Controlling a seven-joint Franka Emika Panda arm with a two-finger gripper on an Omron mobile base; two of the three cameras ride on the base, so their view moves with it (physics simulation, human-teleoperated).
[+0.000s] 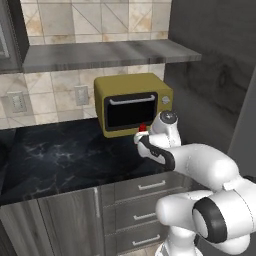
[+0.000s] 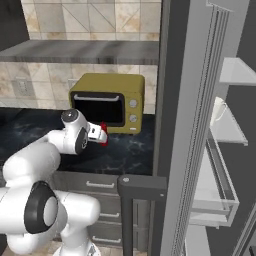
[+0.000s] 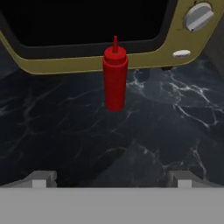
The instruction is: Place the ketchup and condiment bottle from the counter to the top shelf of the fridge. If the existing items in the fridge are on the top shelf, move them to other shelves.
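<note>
The ketchup, a red squeeze bottle with a pointed cap, stands upright on the black marble counter just in front of the yellow microwave. My gripper is open and empty. It hangs above the counter a short way back from the bottle and faces it, the bottle lined up between the fingertips. A bit of the red ketchup peeks past my wrist, and the ketchup shows at the hand's tip from the other side. The condiment bottle is in view. The fridge stands open at right with its top shelf.
The microwave sits at the counter's right end against the tall fridge side. A grey wall shelf runs above it. Drawers lie under the counter. A pale item rests on a lower fridge shelf.
</note>
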